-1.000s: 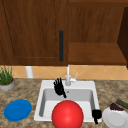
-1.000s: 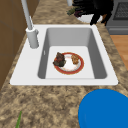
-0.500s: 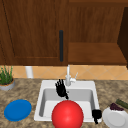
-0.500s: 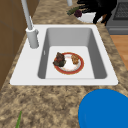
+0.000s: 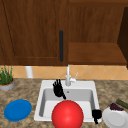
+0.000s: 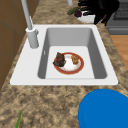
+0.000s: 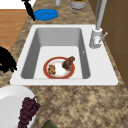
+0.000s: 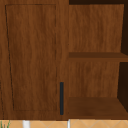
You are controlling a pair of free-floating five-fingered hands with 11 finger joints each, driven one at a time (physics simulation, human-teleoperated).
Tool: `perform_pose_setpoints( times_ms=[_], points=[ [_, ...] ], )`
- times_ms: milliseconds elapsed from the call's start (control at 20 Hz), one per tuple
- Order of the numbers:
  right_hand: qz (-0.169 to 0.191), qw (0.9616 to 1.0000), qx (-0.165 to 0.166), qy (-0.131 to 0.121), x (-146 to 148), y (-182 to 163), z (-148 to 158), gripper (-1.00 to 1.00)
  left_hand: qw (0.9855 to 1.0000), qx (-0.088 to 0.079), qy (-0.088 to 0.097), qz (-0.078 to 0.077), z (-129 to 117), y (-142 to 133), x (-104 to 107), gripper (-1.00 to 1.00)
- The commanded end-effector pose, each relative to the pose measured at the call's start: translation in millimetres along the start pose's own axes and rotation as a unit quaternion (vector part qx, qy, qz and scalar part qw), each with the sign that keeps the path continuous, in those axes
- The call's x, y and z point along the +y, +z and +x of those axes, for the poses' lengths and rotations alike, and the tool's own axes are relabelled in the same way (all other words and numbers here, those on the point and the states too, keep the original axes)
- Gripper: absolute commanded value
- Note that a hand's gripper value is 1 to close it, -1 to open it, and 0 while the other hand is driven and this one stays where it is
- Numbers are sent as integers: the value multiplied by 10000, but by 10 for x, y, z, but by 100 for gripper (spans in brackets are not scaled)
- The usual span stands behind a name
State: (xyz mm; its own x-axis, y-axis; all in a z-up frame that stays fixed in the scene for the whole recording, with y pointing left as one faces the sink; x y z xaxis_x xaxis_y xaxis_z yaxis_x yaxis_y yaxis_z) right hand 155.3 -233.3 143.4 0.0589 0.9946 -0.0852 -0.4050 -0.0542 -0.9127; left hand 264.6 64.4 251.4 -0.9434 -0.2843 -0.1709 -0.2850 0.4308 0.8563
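Fingers of the left hand [image 5: 57, 88] point up, spread, above the sink [image 5: 90, 86]; the right hand [image 5: 96, 114], fingers curled downward, empty, hovers just beside the white plate [image 5: 115, 119] on the counter [image 5: 30, 90].

Speckled brown granite counter [image 5: 27, 91] carries a white sink [image 5: 42, 100] set into it, with a faucet [image 5: 68, 77] on the rim at the back. In the basin lies a red-rimmed plate [image 6: 68, 63] holding food. On the counter left of the sink: a blue plate [image 5: 17, 110] near the front and a potted plant [image 5: 6, 80] behind it. On the counter right of the sink: a white plate [image 5: 115, 118] bearing grapes [image 7: 27, 110], with a dark green item [image 5: 122, 103] just beside it.
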Motion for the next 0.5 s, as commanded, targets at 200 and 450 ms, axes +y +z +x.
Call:
perform_pose_setpoints(
  times_ms=[200,450],
  points=[
    [0,10000,0,0,0,0,0,0,9994,44,-106,320,-61,102,119,-100],
    [0,10000,0,0,0,0,0,0,9976,381,-185,546,-87,57,224,-100]
  ],
)
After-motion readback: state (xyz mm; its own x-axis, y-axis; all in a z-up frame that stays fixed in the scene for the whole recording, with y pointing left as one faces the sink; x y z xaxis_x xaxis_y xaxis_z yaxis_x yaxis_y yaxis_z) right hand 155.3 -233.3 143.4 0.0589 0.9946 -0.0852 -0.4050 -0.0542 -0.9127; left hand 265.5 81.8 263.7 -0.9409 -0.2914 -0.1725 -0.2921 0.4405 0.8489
